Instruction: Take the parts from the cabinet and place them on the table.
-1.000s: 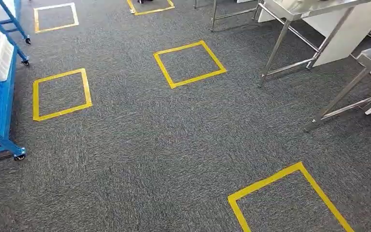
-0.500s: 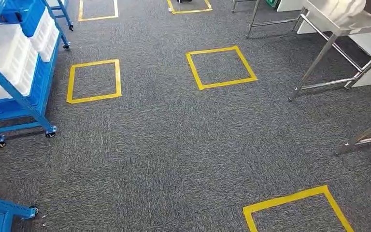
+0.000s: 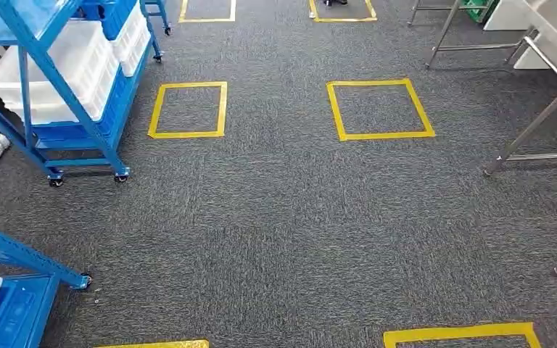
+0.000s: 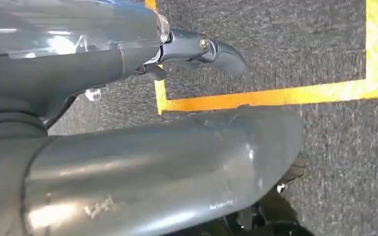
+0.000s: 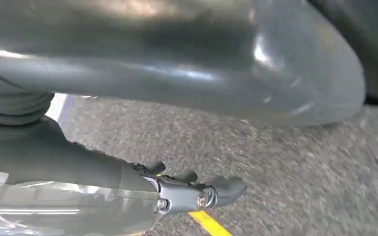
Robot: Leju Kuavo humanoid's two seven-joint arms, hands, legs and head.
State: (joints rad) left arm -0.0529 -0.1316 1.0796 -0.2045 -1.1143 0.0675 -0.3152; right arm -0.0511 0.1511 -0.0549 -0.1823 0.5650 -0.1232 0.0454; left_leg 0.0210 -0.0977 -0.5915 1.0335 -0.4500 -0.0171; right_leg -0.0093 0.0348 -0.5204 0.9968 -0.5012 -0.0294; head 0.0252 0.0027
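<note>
blue wheeled cabinet (image 3: 80, 80) with white bins (image 3: 58, 69) stands beyond the taped square (image 3: 188, 109); left hand (image 4: 197, 49) and right hand (image 5: 197, 191) hang, seemingly empty and unclenched. approach squarely, stopping short of its castors.

Camera panned left: blue cabinet (image 3: 80, 87) now farther into head view

text: none legible | labels: none | brands: none | numbers: none; floor carries only blank yellow tape squares (image 3: 188, 109)
</note>
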